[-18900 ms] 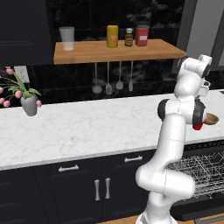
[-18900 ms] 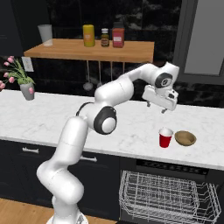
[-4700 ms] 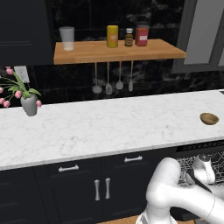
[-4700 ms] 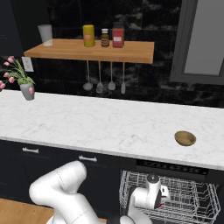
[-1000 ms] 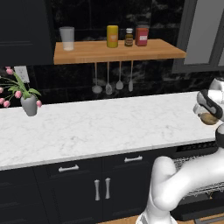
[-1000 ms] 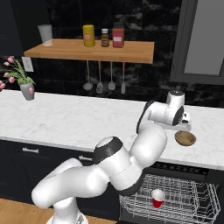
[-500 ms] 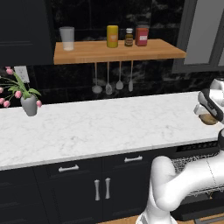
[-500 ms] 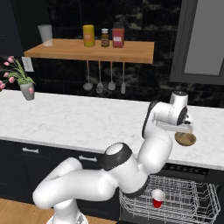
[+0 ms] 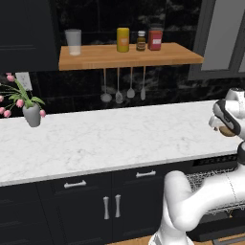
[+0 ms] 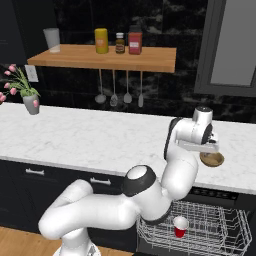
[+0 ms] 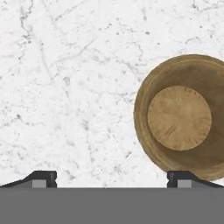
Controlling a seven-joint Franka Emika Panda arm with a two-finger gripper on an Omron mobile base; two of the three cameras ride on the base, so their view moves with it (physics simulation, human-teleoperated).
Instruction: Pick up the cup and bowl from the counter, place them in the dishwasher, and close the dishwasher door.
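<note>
The gripper (image 11: 111, 178) hangs wide open and empty over the counter (image 10: 100, 137), with the bowl (image 11: 183, 117) off-centre toward one fingertip, on the counter's right end. Descending like this risks a finger landing on the rim and tipping or skidding the bowl. The cup (image 10: 180, 226) sits in the dishwasher (image 10: 200, 227) rack.

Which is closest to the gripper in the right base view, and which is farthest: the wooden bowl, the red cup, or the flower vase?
1. Bowl: on the counter, right beside the open gripper.
2. Cup: below, standing in the dishwasher rack.
3. Flower vase: far off at the counter's left end.
</note>
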